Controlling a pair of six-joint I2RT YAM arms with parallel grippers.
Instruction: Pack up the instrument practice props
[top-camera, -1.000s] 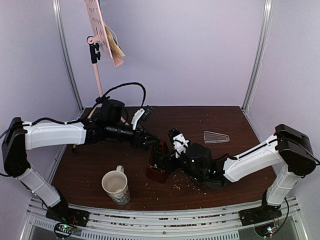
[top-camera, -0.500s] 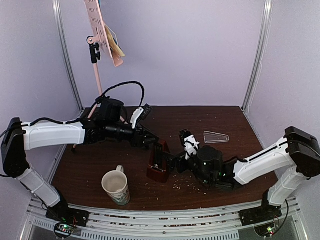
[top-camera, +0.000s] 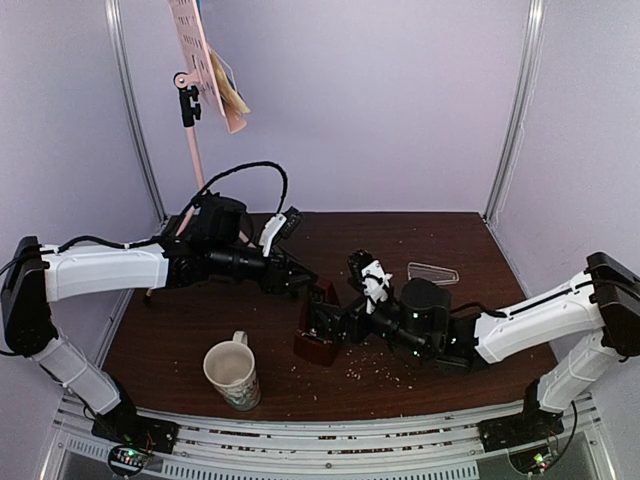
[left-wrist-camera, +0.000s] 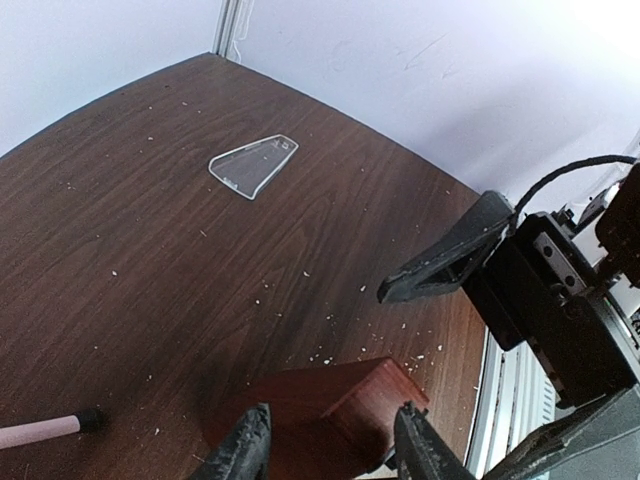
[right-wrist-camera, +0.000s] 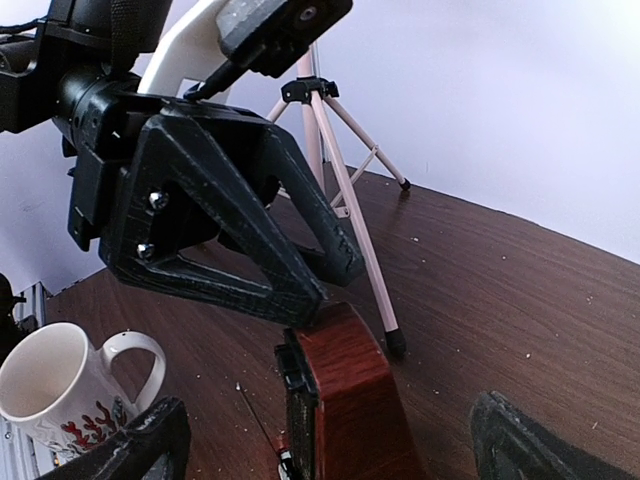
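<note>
The dark red-brown pyramid metronome (top-camera: 318, 325) stands upright at the table's middle, without its cover. My left gripper (top-camera: 306, 284) is open, with a finger on each side of the metronome's top (left-wrist-camera: 345, 400). My right gripper (top-camera: 334, 322) is open wide, and the metronome (right-wrist-camera: 355, 400) stands between its spread fingertips (right-wrist-camera: 140, 450). The clear wedge cover (top-camera: 433, 271) lies flat at the back right and also shows in the left wrist view (left-wrist-camera: 253, 165). The pink music stand (top-camera: 203, 50) rises at the back left with yellow and blue sheets (top-camera: 228, 90) on its desk.
A cream patterned mug (top-camera: 232, 372) stands near the front edge, left of the metronome, and shows in the right wrist view (right-wrist-camera: 60, 385). The stand's tripod legs (right-wrist-camera: 345, 170) reach down just behind the metronome. Crumbs are scattered over the dark wooden table (top-camera: 450, 240).
My right gripper drew back to the right from the metronome, then came back towards it, its wrist raised. The left arm and the metronome have barely moved.
</note>
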